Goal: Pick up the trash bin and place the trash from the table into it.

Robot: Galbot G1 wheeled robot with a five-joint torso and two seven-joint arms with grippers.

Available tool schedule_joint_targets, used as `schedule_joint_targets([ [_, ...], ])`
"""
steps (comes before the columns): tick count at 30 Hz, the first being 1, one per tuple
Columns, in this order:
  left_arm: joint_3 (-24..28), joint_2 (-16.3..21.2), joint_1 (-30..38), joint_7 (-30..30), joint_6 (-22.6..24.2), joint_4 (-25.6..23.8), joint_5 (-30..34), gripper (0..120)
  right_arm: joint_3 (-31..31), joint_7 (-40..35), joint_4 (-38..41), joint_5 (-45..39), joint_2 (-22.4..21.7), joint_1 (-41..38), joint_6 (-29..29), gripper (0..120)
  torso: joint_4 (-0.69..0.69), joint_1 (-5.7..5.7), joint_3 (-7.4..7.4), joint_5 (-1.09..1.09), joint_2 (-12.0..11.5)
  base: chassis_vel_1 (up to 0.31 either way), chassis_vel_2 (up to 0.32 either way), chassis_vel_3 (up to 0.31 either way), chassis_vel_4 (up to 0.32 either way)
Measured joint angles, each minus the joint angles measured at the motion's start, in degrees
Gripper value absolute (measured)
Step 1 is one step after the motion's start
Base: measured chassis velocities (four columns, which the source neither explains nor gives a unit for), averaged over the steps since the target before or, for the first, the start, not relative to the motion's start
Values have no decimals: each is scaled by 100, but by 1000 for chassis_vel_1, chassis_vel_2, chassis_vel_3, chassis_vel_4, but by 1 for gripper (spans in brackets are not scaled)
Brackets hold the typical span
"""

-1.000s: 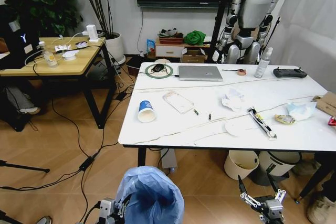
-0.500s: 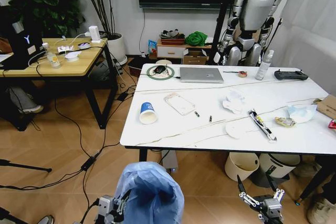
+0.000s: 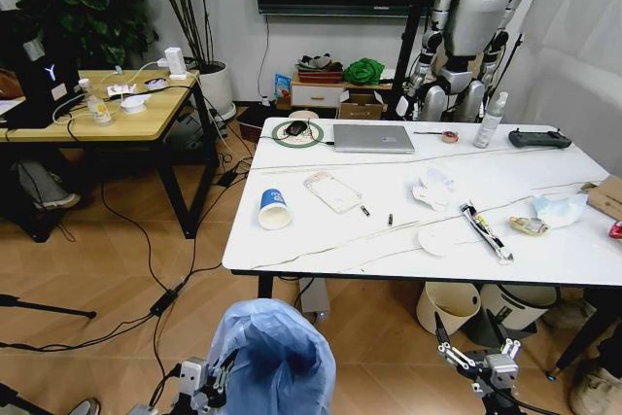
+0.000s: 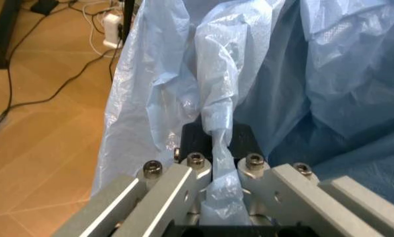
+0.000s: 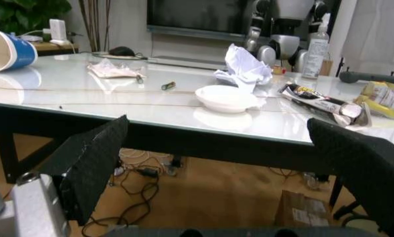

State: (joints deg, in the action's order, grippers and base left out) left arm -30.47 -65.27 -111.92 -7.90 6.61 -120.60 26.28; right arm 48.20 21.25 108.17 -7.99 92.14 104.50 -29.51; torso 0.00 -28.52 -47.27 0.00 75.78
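The trash bin, lined with a crinkly pale-blue bag, sits low in front of me, short of the table. My left gripper is at the bin's left side, shut on a fold of the bag. My right gripper hangs open below the table's near edge, its black pads wide apart. Trash lies on the table: a paper cup on its side, a clear pack, tissues, a white dish, a printed tube wrapper and a yellow wrapper.
A laptop, a black controller and a spray bottle stand along the table's far side. A cream bin and a grey bin sit under it. A wood table and floor cables are on the left.
The camera has shifted a little. My right gripper has risen slightly towards the table's edge. The left gripper still holds the bag.
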Motion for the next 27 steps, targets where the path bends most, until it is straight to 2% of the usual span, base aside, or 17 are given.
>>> schedule_joint_targets([
  [5,-9,27,8,-4,155,-11,-19,0,-58,-206,134,-196,-34,65,-70,100,-2,4,5,0,-8,0,0,0,0],
  [8,-65,18,-42,55,232,-6,-36,0,-158,-265,316,-518,-391,16,181,100,-1,6,8,1,-14,0,0,0,0],
  [9,-65,18,-42,55,232,-6,-36,0,-158,-265,316,-518,-391,16,181,100,-1,6,8,1,-14,0,0,0,0],
  [12,-164,-4,-120,68,253,-13,-35,0,-371,-622,636,-855,-815,-84,737,100,-1,8,9,0,-17,0,0,0,0],
  [15,-285,-30,-170,76,257,-117,-1,0,-752,-1693,1112,-1155,-1323,-345,1595,100,1,9,12,0,-21,0,0,0,0],
  [16,-285,-30,-170,76,257,-117,-1,0,-752,-1693,1112,-1155,-1323,-345,1595,100,1,9,12,0,-21,0,0,0,0],
  [18,-340,-31,-186,80,274,-185,51,0,-862,-1408,1168,-1936,-1514,-588,1829,100,-1,10,13,0,-23,0,0,0,0],
  [20,-399,-79,-239,85,275,-229,63,0,-910,-1298,1119,-2326,-1650,-852,2033,100,1,10,13,1,-25,0,0,0,0],
  [22,-410,-105,-260,84,273,-240,63,0,-903,-1247,1074,-2312,-1671,-919,2044,100,1,10,14,2,-26,0,0,0,0],
  [27,-373,-246,-334,82,239,-258,-5,0,-737,-1035,801,-1240,-1724,-1052,1984,100,0,13,16,2,-29,0,0,0,0],
])
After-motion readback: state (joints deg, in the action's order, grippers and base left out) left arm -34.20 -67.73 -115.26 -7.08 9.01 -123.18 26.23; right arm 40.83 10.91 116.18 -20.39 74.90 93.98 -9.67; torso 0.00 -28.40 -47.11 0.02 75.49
